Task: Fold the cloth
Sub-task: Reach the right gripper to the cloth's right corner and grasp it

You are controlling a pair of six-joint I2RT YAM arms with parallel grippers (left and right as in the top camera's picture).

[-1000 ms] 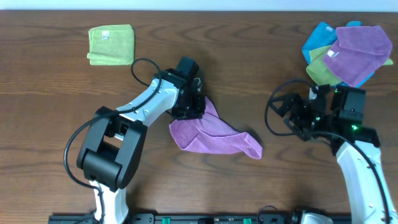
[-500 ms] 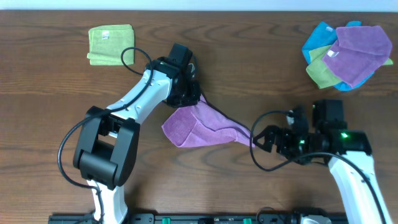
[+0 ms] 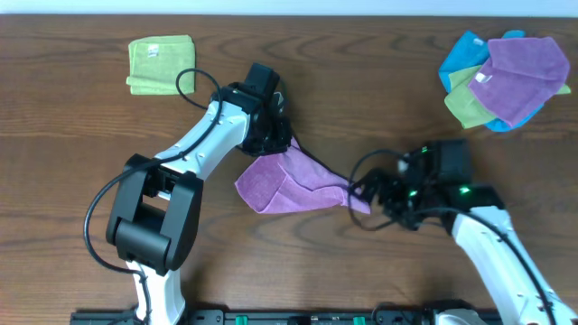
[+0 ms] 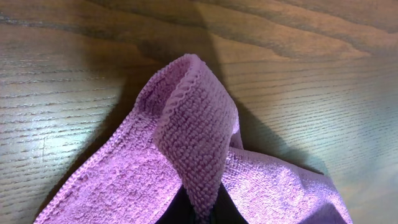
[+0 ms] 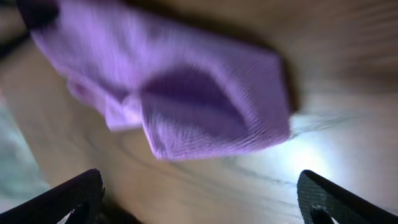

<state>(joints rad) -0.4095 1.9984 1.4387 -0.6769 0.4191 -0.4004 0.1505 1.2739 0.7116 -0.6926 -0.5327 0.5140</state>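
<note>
- Fingers [image 4: 174,218] of the left gripper [image 3: 274,147]: pressed together, pinching a raised fold of the pinkish-purple square terry cloth [image 3: 289,185] at its upper edge. The left wrist view shows the fold [image 4: 199,137] doubled over and standing above the boards.
- Fingers [image 5: 74,196] of the right gripper [image 3: 364,194]: black, spread wide, nothing between them. They sit just beside the pinkish-purple cloth's right-hand corner [image 5: 205,106]; whether they touch it cannot be told.
- Pinkish-purple cloth: crumpled, one layer lapped over another, resting on the dark brown wooden table [image 3: 81,135] near its middle, drawn out to a narrow tip at the right.
- Lime-green folded cloth [image 3: 161,65]: flat, neat square, well apart from the pinkish-purple cloth, toward the upper left of the overhead view.
- Loose heap, well apart from the pinkish-purple cloth, toward the upper right: lilac-violet cloth [image 3: 524,72] with a white tag [image 3: 480,78] on top, blue cloth [image 3: 468,52] and green cloth [image 3: 465,104] beneath.
</note>
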